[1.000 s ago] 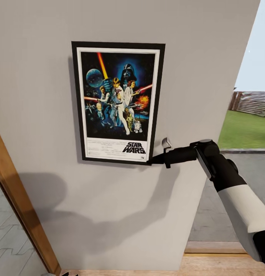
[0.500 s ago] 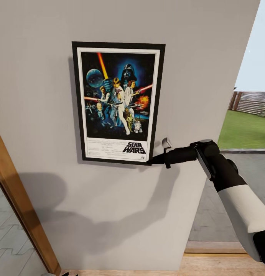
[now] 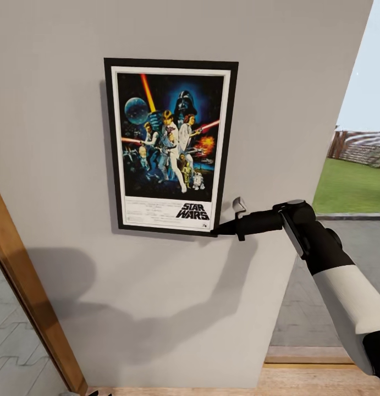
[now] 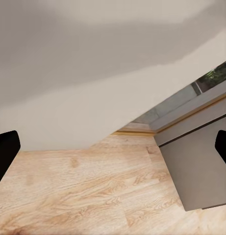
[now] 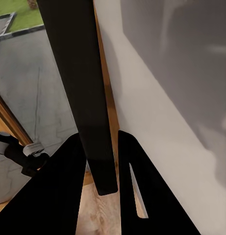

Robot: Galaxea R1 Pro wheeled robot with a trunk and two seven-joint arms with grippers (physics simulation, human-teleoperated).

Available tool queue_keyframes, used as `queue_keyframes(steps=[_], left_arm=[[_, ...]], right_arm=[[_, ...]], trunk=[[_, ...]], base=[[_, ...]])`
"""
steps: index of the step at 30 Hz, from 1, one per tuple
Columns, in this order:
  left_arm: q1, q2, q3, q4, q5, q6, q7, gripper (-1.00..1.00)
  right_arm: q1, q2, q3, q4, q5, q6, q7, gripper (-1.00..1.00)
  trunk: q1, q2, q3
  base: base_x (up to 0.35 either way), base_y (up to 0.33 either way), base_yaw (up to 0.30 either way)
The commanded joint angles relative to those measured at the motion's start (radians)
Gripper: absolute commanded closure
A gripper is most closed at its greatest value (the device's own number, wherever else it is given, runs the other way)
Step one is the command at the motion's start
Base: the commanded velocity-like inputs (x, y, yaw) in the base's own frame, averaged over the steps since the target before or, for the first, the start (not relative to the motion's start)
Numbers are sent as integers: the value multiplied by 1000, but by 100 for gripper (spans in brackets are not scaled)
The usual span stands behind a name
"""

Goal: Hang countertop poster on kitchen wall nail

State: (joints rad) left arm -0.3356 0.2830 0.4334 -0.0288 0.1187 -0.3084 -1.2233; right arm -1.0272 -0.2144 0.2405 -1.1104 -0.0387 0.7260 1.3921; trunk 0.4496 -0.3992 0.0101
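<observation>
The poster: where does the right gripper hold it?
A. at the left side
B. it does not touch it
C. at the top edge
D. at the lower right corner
D: the right gripper meets the poster at its lower right corner, and the right wrist view shows both fingers around the black frame edge.

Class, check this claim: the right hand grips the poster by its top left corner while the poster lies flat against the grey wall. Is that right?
Not quite. The right hand grips the poster by its bottom right corner, not the top left; the head view shows this. The rest stands: the poster lies against the grey wall, and the right wrist view shows the fingers closed on the frame's edge.
</observation>
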Motion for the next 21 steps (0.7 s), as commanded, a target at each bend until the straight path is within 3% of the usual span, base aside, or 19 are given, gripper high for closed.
queue_keyframes(steps=[1,21], left_arm=[[0,0,-8,1,10,-5,-2,-100],[0,1,-8,1,10,-5,-2,-100]], right_arm=[[-1,-1,2,0,-5,12,1,100],[-1,0,1,0,-4,13,0,100]], trunk=[[0,-1,0],[0,-1,0]], base=[[0,0,0],[0,0,0]])
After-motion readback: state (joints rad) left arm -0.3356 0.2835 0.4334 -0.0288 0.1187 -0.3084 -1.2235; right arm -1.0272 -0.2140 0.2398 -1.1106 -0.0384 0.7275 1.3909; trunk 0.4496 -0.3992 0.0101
